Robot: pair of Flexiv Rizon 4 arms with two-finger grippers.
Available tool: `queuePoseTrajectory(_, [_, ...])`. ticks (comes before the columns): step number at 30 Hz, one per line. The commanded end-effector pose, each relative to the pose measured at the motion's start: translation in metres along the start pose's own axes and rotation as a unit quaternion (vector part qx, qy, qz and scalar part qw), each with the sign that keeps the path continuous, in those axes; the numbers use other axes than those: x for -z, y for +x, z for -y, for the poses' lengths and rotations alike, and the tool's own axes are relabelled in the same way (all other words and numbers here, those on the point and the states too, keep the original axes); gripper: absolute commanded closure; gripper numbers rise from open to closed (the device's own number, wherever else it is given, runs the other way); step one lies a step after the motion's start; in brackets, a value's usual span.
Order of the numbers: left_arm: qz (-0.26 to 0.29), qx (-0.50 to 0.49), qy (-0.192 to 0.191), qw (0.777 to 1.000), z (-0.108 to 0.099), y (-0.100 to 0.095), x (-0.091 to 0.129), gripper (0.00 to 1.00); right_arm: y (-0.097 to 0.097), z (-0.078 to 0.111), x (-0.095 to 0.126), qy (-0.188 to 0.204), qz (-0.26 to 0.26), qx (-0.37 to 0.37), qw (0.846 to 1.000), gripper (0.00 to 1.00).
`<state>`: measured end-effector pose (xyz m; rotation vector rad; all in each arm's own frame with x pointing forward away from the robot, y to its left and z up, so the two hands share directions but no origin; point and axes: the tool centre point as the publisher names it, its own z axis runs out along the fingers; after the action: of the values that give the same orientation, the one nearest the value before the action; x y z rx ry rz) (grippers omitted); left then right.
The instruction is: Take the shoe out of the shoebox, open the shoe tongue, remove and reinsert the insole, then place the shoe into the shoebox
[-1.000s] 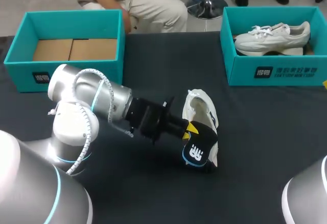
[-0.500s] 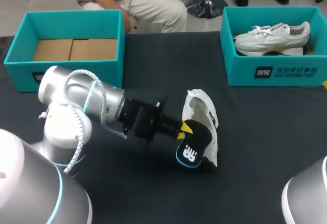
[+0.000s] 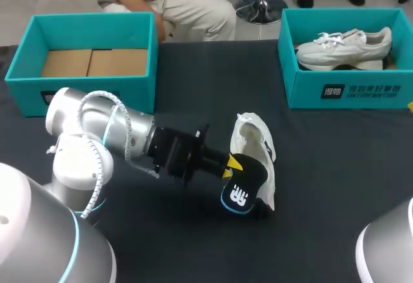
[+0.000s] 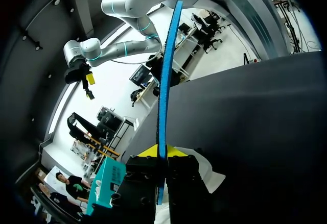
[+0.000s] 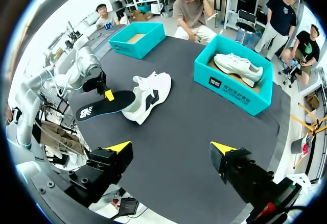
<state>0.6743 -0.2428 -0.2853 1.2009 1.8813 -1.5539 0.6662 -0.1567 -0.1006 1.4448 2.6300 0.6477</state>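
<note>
Item: one surface (image 3: 193,83), the only furnishing I log from my station.

Covering: dark, near-black and matte, cloth-like in look, of one colour throughout.

Head view: it runs from a straight far edge down to the near side and out to both sides.

Right wrist view: the same surface (image 5: 179,132) shows as a broad dark sheet with edges that bow in a curve.

Left wrist view: the surface (image 4: 265,122) reads as a flat dark plane with one straight edge.

Light: even and soft. Shadows on the cloth are faint and lie close.

obstacles: shoe (image 3: 249,135) centre, left shoebox (image 3: 26,95), right shoebox (image 3: 352,91) | passage: wide between shoeboxes
</note>
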Motion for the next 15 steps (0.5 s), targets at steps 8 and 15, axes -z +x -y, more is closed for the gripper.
queuePoseTrajectory(8, [0.0,0.003,0.002,1.0,-0.007,-0.003,-0.014,1.0,-0.001,-0.003,0.0,0.003,-0.001,-0.001,1.0,0.0])
queuePoseTrajectory(15, [0.001,0.006,0.005,1.0,-0.011,-0.003,-0.023,1.0,-0.001,-0.003,0.0,0.003,-0.001,-0.001,1.0,0.0])
